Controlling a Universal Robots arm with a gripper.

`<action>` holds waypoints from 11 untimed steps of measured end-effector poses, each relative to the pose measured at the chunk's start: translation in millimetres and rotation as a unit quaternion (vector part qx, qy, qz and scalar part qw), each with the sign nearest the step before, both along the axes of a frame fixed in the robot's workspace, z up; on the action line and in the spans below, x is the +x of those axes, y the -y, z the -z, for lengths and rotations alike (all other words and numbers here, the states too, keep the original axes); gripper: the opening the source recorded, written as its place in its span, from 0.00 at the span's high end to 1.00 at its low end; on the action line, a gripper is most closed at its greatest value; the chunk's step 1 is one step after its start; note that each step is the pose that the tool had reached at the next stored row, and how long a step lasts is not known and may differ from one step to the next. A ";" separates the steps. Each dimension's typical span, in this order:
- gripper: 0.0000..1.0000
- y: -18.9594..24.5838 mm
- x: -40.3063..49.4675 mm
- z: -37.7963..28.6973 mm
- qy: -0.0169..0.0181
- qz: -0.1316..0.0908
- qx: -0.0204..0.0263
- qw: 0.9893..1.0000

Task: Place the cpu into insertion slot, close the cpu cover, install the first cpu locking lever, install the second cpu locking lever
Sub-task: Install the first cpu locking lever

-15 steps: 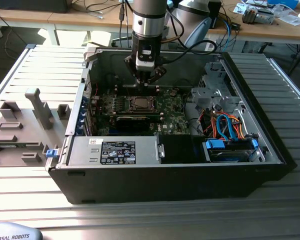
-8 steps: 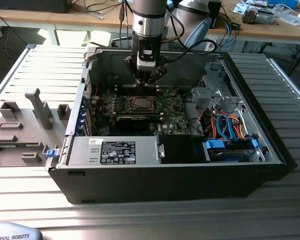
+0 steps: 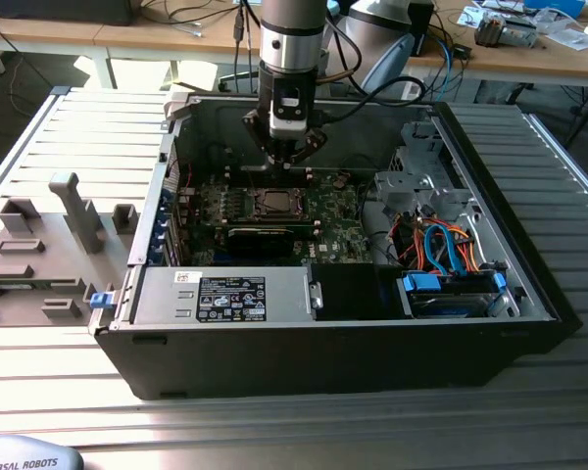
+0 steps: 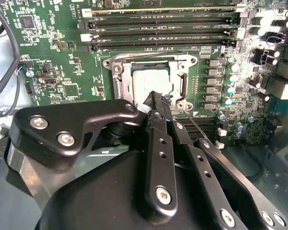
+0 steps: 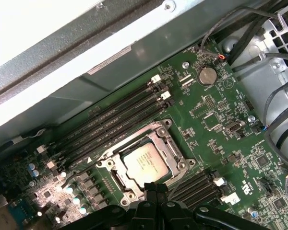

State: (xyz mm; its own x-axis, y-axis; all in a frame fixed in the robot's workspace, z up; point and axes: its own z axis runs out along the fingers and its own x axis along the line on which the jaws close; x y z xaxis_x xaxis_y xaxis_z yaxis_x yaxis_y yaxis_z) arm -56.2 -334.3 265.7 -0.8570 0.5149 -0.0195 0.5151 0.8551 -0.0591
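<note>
**Counter**: ribbed metal surface carrying the open computer case, which lies on its side. A push hard enough to shift the case would throw off every alignment inside it.

**Motherboard**: green board on the case floor, with memory slots and capacitors close around the socket. A sideways sweep of the arm could strike them.

**End effector**: hangs low over the socket edge. In both wrist views its fingertips are pressed together with nothing seen between them. Downward force placed off-centre is the main hazard.

**Cpu cover**: silver frame that appears to lie flat around the chip. Whether it is fully seated cannot be told. An uneven press could bend it or lift one side.

**Cpu**: dull grey square sitting in the socket, framed by the cover. If it is nudged before it is clamped, it could damage the contacts beneath.

**Locking lever**: thin wire rod running diagonally just beside the fingertips. It looks springy and narrow, so it could slip off the fingertip, snap back and miss its catch.
</note>
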 end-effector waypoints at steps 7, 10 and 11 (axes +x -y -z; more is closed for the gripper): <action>0.89 0.0 0.0 0.0 0.000 -0.009 0.000 1.000; 0.89 0.0 0.0 0.0 0.000 -0.012 0.000 1.000; 0.89 0.0 0.0 0.0 0.000 -0.012 0.000 1.000</action>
